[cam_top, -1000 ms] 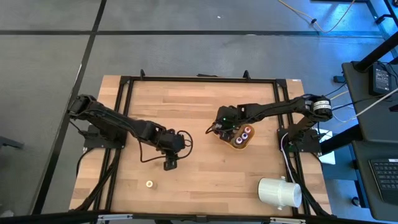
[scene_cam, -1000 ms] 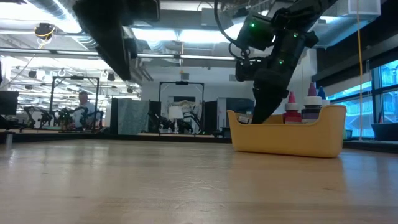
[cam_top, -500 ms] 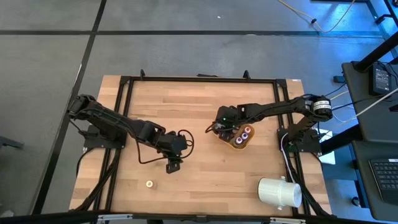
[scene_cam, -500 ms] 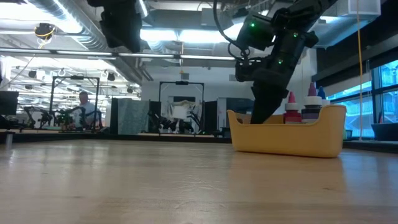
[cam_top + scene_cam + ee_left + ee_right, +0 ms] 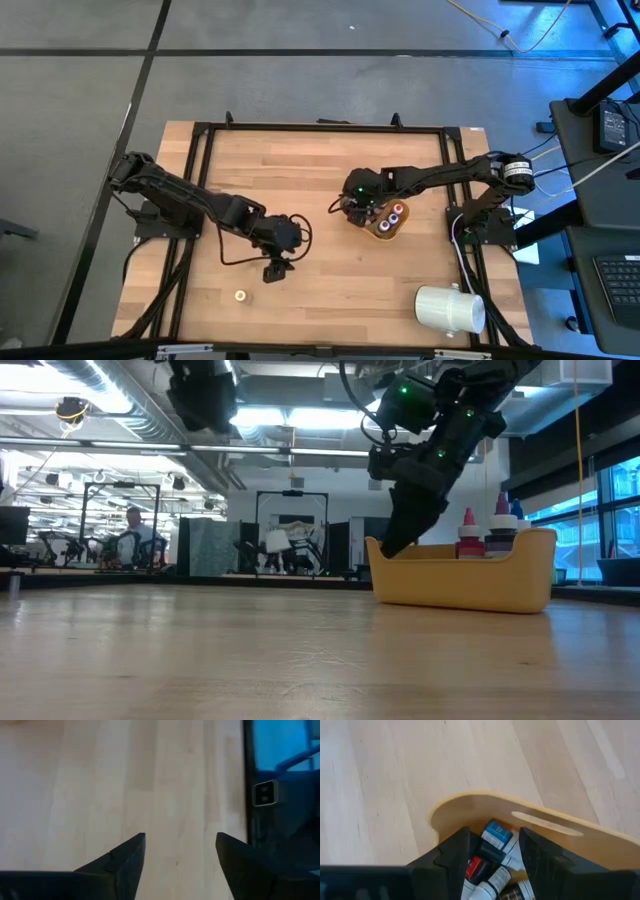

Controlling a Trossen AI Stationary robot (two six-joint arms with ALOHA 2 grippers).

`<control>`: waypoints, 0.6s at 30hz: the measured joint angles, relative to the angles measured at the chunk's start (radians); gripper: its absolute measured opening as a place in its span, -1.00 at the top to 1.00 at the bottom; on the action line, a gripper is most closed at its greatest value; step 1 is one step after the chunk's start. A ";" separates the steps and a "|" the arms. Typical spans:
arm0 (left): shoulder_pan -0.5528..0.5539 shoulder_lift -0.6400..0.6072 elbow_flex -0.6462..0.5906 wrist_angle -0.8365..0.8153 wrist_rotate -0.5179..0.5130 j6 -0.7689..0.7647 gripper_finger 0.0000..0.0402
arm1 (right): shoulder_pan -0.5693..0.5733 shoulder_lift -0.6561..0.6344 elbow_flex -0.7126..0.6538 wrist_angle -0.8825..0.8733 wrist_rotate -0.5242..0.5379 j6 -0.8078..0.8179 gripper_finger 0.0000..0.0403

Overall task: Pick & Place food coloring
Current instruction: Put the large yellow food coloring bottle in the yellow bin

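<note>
My right fingers (image 5: pixel 492 851) are spread apart over the near end of the yellow bowl (image 5: pixel 383 232), and nothing sits between them — the food coloring bottles (image 5: pixel 492 855) lie jumbled in the bowl just below my tips, a blue-labelled one and a red-labelled one plainly in sight. From table height three more bottles (image 5: pixel 485 532) stand upright at the far end of the bowl, caps poking above the rim. The trouble I see here: my right arm is leaning right over the bowl's edge, and if I pull out at a slant a finger could catch the rim and drag or tip the whole bowl, spilling what is already in. The bottles are heaped loosely, so a nudge would roll them about. Over on the other side my left fingers (image 5: pixel 177 862) are wide apart too, holding nothing, hanging over bare bench (image 5: pixel 100 785) with the frame's edge not far off. One small bottle (image 5: pixel 240 296) sits alone near the front of the bench, apart from my left gripper (image 5: pixel 274 270); it does not show between my left tips, so I judge I am not lined up on it. Come down off-centre on so small a thing and I would knock it rolling — maybe toward the front edge. The white cylinder (image 5: pixel 450 309) lies well clear of both arms.
</note>
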 joint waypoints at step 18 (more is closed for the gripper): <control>-0.074 0.000 0.123 -0.227 0.002 -0.302 -0.28 | 0.000 0.000 0.000 -0.001 0.000 -0.020 0.13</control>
